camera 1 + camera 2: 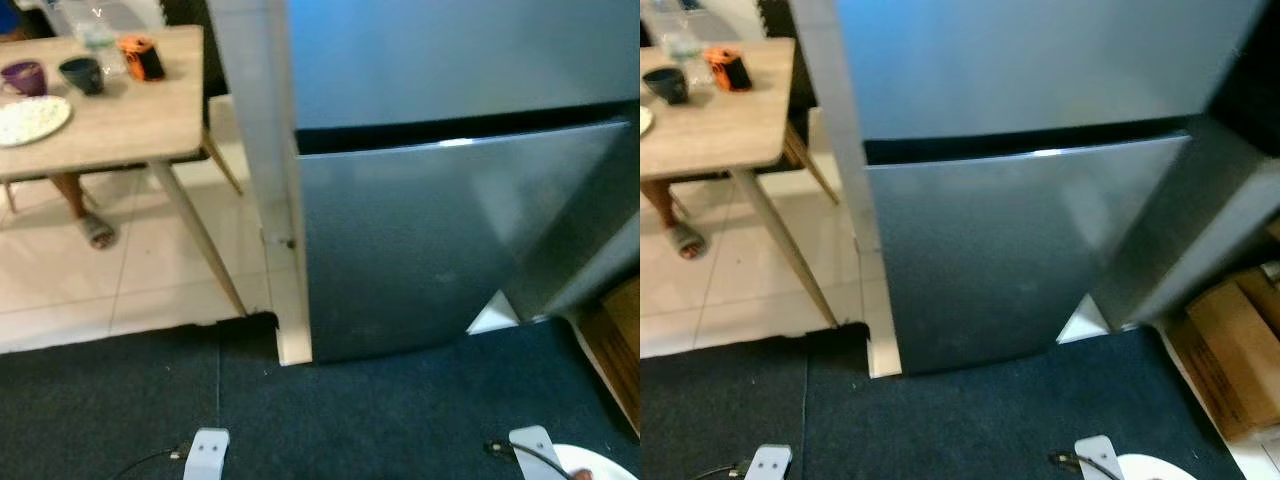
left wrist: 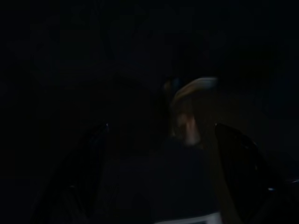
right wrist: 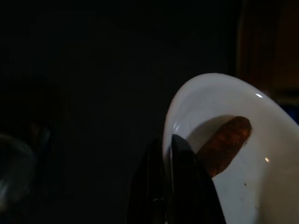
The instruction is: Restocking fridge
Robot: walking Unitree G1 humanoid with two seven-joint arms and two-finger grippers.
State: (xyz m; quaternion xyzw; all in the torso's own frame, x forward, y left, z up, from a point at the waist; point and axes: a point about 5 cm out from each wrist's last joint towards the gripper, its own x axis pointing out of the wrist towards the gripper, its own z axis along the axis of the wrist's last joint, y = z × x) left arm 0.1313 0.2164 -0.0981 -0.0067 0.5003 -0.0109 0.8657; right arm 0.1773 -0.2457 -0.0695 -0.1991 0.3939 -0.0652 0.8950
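Note:
A tall silver fridge [image 1: 440,230] stands straight ahead, its upper and lower doors both closed with a dark gap between them. My right gripper [image 3: 168,140] is shut on the rim of a white bowl [image 3: 261,186] that holds a brown sausage [image 3: 226,142]. The bowl's edge [image 1: 592,464] also peeks in low on the right, beside my right wrist [image 1: 530,444]. My left wrist [image 1: 207,452] hangs low on the left. In the very dark left wrist view the left gripper [image 2: 166,154] has its two fingers spread apart, with nothing clearly between them.
A wooden table [image 1: 120,125] at the left carries a purple cup [image 1: 25,77], a dark cup [image 1: 82,73], an orange item [image 1: 143,57] and a plate [image 1: 30,118]. A person's sandalled foot [image 1: 95,230] is under it. A cardboard box [image 1: 1240,345] sits right of the fridge. Dark carpet [image 1: 350,420] lies underfoot.

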